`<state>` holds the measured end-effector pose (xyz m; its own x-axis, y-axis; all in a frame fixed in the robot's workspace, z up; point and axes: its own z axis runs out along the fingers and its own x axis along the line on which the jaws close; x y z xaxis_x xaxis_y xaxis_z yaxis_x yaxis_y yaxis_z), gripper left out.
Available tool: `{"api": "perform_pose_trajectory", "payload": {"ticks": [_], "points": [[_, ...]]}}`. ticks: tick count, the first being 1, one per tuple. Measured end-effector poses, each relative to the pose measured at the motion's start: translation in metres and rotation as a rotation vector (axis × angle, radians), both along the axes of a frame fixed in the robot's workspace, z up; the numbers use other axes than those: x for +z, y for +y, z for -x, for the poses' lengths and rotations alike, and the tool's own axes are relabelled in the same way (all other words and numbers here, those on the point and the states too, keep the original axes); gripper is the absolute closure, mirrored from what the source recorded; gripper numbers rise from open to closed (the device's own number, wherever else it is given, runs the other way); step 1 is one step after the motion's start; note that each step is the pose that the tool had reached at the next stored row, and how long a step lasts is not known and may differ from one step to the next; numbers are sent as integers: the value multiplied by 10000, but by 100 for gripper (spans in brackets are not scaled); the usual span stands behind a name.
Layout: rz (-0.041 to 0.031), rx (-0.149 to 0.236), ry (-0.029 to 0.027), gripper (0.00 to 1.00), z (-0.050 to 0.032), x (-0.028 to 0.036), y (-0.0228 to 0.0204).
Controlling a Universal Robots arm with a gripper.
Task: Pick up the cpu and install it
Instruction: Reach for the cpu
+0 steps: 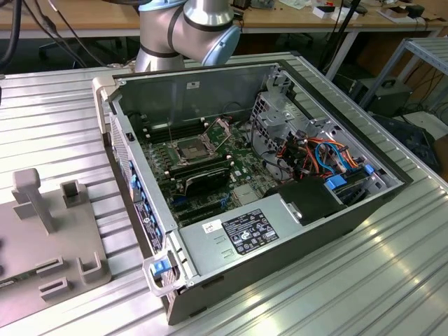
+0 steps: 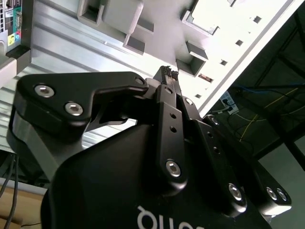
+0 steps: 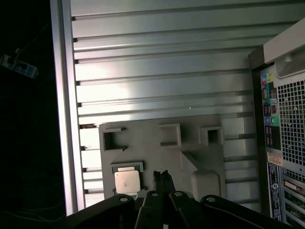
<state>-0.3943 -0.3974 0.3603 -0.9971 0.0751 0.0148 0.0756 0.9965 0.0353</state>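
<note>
The tool (image 3: 162,175) is clenched, nothing between its fingertips, and hangs over a grey fixture plate (image 3: 157,148). The cpu (image 3: 127,182) lies flat in a square recess of that plate, untouched. In the exterior view the plate sits lower left on the ribbed counter (image 1: 392,266), beside the open computer case (image 1: 280,234) at centre.

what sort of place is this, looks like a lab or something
Probably a robotics lab or workshop: a robot arm stands by an open computer case on a ribbed aluminium table, a grey fixture plate holds the cpu, and cluttered workbenches run behind.
</note>
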Motion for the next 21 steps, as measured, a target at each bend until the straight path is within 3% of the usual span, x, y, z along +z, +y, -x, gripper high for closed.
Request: {"api": "perform_pose_trajectory", "payload": {"ticks": [4,21], "points": [[0,-1,92,89,45,-52,0],[0,0,340,89,188,-205,0]]}}
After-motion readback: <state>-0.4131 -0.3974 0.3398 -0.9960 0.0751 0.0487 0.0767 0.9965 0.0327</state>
